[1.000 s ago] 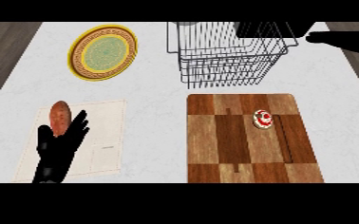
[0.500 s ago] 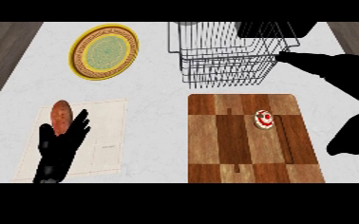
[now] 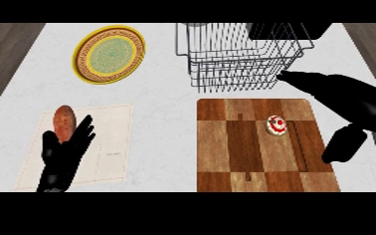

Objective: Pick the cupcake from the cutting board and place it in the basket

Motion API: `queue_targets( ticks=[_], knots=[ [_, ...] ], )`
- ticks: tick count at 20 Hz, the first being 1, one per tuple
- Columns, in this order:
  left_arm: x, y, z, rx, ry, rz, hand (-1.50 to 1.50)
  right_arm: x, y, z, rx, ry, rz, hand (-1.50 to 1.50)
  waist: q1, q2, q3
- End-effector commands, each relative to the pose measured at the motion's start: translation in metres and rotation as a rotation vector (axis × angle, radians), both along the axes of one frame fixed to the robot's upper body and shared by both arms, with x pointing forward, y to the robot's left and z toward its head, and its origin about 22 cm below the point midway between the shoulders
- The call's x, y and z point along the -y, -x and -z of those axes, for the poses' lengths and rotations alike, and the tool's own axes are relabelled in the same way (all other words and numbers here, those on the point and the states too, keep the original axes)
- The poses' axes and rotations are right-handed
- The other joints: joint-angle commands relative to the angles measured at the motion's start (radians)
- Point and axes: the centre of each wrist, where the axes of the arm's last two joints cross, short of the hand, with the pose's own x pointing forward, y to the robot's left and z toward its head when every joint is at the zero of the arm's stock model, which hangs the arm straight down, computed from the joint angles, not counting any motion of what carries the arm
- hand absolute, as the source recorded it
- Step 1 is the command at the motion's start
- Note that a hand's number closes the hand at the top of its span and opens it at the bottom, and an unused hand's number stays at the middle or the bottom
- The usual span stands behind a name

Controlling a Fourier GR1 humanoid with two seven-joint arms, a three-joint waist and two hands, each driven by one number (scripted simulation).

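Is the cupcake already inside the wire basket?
No, the small red-and-white frosted cupcake sits on the brown checkered wooden cutting board, below the black wire basket.

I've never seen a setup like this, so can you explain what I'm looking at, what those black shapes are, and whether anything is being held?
This is the view from a humanoid robot's head, looking steeply down at a kitchen counter. The black shapes are its hands. The left hand rests open over a pale mat, beside a brown sweet potato. The right hand is open above the wooden cutting board, near the small cupcake. Behind sit a wire basket and a yellow plate. Nothing is held.
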Motion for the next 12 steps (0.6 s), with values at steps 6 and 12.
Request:
queue_targets(
  ticks=[6,12],
  knots=[
    [-0.008,-0.001,0.011,-0.093,0.009,-0.004,0.0,0.003,-0.013,0.039,0.003,0.01,0.007,-1.5,0.0,0.009,-0.011],
    [-0.005,0.023,0.018,-0.099,0.013,-0.017,0.0,0.005,-0.004,0.05,0.022,-0.01,-0.002,-1.5,-0.004,0.005,-0.011]
  ],
)
